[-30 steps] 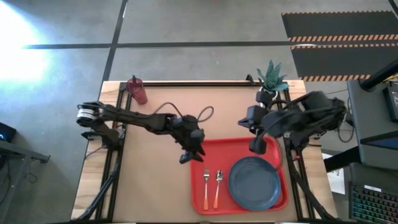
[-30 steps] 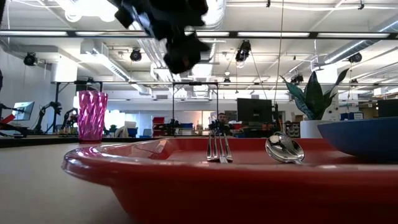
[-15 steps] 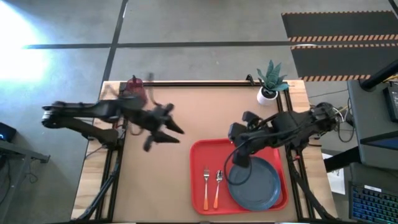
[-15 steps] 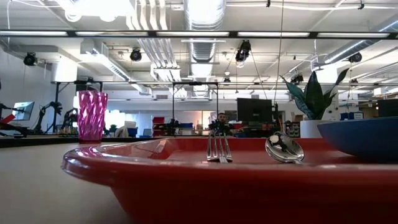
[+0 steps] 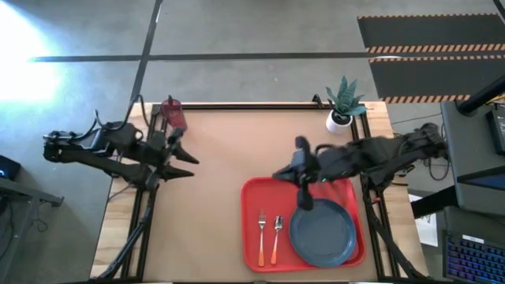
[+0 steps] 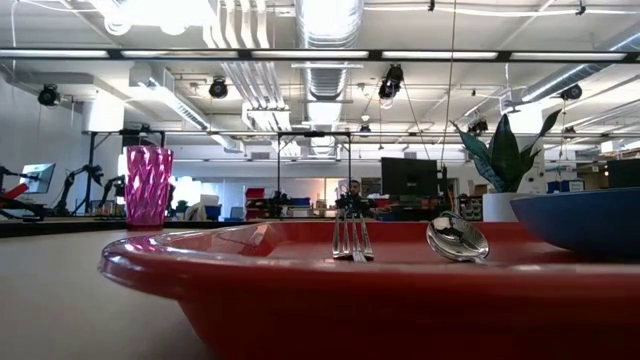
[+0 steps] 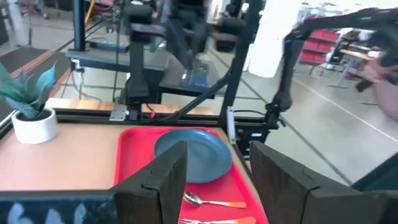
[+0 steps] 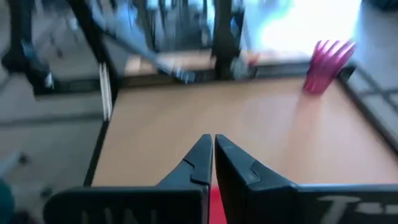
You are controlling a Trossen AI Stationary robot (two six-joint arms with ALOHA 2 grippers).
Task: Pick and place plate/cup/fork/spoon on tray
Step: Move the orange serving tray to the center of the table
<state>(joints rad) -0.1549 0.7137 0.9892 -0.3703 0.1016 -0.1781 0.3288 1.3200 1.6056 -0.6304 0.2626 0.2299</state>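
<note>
Three pieces of tableware lie on the tray (image 5: 260,197) as we look straight down: the plate (image 5: 322,233) fills its right half, and the fork (image 5: 262,232) and spoon (image 5: 277,231) lie side by side to the plate's left, tines and bowl toward the far edge, orange handles toward the near one. The cup (image 5: 174,114) stands upright and alone at the far left corner of the tabletop (image 5: 205,181), well apart from the tray.

We see the left claw (image 5: 180,156) out over the left edge of the tabletop, near the cup but not touching it; its wrist view shows its two fingers (image 7: 163,180) spread apart with nothing between them.

We see the right claw (image 5: 304,199) above the tray's far edge, just beside the plate's rim. In its wrist view its fingers (image 8: 200,163) are pressed together, holding nothing, and the cup (image 8: 326,65) shows at the tabletop's far corner.

A small potted plant (image 5: 343,102) stands at the far right corner.

From table height, the cup (image 6: 148,186) rises behind the tray's rim (image 6: 300,275), with the fork (image 6: 349,236), spoon (image 6: 457,238) and plate (image 6: 585,220) resting on it.
</note>
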